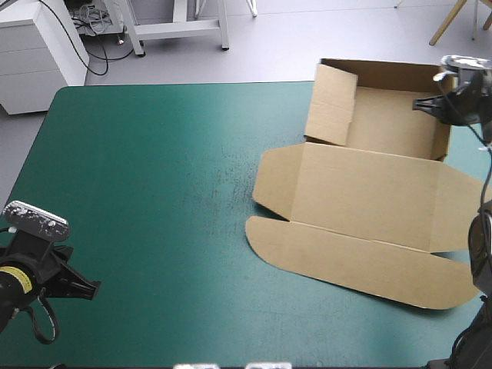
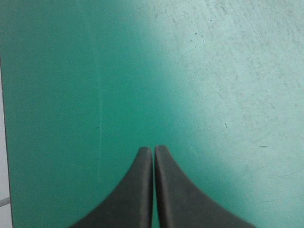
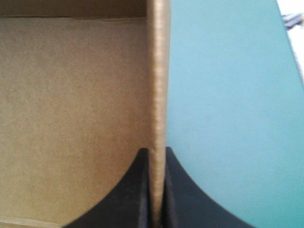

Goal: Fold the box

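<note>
A table under a teal-green cover [image 1: 154,192] fills the scene, and its left half is bare. The box [image 1: 361,192] lies on the right half. Its far part is an open tray with the walls raised, and the left wall [image 1: 332,104] stands up at a slight lean. The lid [image 1: 361,196] lies flat on the cover toward the near side. The lid's rounded front flap [image 1: 361,261] is spread nearest the robot, and a side flap [image 1: 270,181] points left.

The right gripper [image 1: 442,108] is at the far right, at the tray's right wall [image 1: 444,142]. In the right wrist view, its fingers [image 3: 175,199] are clamped on that wall [image 3: 159,71], one on each face. The board's edge runs straight ahead between them. The tray's floor [image 3: 71,118] lies on one side of the wall and the cover [image 3: 228,118] on the other.

The left gripper [image 1: 86,289] is at the near left corner, well apart from the box. In the left wrist view, its fingers [image 2: 137,190] are pressed together in one pointed arch with nothing between them. Only scuffed cover [image 2: 213,71] lies ahead of them.
</note>
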You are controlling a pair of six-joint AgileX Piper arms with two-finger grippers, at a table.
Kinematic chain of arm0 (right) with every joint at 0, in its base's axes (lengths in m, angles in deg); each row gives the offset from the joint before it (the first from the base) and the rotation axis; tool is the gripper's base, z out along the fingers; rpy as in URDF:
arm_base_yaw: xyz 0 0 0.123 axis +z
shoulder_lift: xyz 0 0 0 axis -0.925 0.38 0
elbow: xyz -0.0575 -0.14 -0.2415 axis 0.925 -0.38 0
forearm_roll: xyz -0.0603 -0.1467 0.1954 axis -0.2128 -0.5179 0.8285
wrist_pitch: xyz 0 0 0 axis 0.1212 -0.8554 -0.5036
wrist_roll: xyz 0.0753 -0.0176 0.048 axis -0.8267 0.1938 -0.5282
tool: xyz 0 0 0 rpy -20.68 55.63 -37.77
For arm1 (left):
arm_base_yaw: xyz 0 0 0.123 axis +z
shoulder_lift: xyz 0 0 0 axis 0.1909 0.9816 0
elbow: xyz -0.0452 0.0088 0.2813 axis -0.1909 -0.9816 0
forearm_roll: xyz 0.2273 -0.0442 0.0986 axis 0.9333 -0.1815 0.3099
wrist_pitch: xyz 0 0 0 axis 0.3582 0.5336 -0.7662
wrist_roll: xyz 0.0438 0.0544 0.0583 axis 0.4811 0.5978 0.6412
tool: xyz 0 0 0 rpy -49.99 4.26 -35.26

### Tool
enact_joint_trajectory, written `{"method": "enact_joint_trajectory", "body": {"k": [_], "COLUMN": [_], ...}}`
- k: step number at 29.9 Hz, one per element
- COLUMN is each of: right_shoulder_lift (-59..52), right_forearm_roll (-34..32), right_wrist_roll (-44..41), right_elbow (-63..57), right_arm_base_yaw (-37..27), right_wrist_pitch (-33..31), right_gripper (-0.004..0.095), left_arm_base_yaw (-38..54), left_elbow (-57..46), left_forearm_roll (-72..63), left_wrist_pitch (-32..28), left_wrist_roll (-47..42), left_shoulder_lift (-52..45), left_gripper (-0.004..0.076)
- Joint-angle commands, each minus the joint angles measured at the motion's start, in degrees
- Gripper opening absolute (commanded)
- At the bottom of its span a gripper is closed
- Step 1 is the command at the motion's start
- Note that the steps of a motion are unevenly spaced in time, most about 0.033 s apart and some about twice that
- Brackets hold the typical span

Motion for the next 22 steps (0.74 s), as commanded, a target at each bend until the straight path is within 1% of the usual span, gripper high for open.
{"method": "enact_joint_trajectory", "body": {"k": [1,3,6,10,11,13,14,16,18,19,20,21,22], "right_shoulder_lift": [-3.42,-3.42,-3.33,-3.33,-3.33,-3.33,-3.33,-3.33,-3.45,-3.45,-3.45,-3.45,-3.45], "right_forearm_roll": [1.08,1.88,4.84,9.70,9.82,9.15,9.15,9.50,9.63,9.73,9.77,9.77,9.77], "right_wrist_roll": [-0.76,-0.76,2.35,7.06,7.33,7.43,7.84,8.55,8.65,8.65,8.65,8.65,8.54], "right_elbow": [1.85,1.85,1.85,1.85,1.85,1.85,1.85,1.85,1.85,1.85,1.85,1.85,1.85], "right_arm_base_yaw": [-6.04,-9.18,-12.47,-14.64,-14.77,-14.77,-14.77,-14.77,-14.77,-14.77,-14.77,-14.77,-14.77], "right_wrist_pitch": [2.75,2.62,1.28,-0.37,-0.52,-0.52,-0.52,-0.52,-0.65,-0.65,-0.65,-0.65,-0.78], "right_gripper": [-0.0019,-0.0019,-0.0015,0.0001,0.0025,0.0104,0.0176,0.0354,0.0622,0.0735,0.0889,0.0946,0.0943], "left_arm_base_yaw": [0.05,0.05,0.05,0.05,0.05,0.05,0.05,0.05,0.05,0.05,0.05,0.05,0.05], "left_elbow": [1.23,1.23,1.23,1.14,1.14,1.14,1.14,1.14,1.14,1.14,1.14,1.14,1.14], "left_forearm_roll": [1.55,1.55,1.55,1.55,1.55,1.55,1.55,1.55,1.55,1.55,1.55,1.55,1.55], "left_wrist_pitch": [0.49,0.49,0.35,-0.06,-0.26,-0.26,0.10,0.56,0.86,0.86,0.86,0.86,0.86], "left_wrist_roll": [-0.69,-0.69,-0.69,-0.69,-0.69,-0.69,-0.69,-0.69,-0.69,-0.69,-1.03,-1.47,-1.93], "left_shoulder_lift": [0.24,0.24,0.24,0.24,0.24,0.24,0.24,0.24,0.24,0.24,0.24,0.24,0.24], "left_gripper": [-0.0008,-0.0008,-0.0008,-0.0008,-0.0008,-0.0008,-0.0008,-0.0008,-0.0008,-0.0008,-0.0008,-0.0008,-0.0008]}}
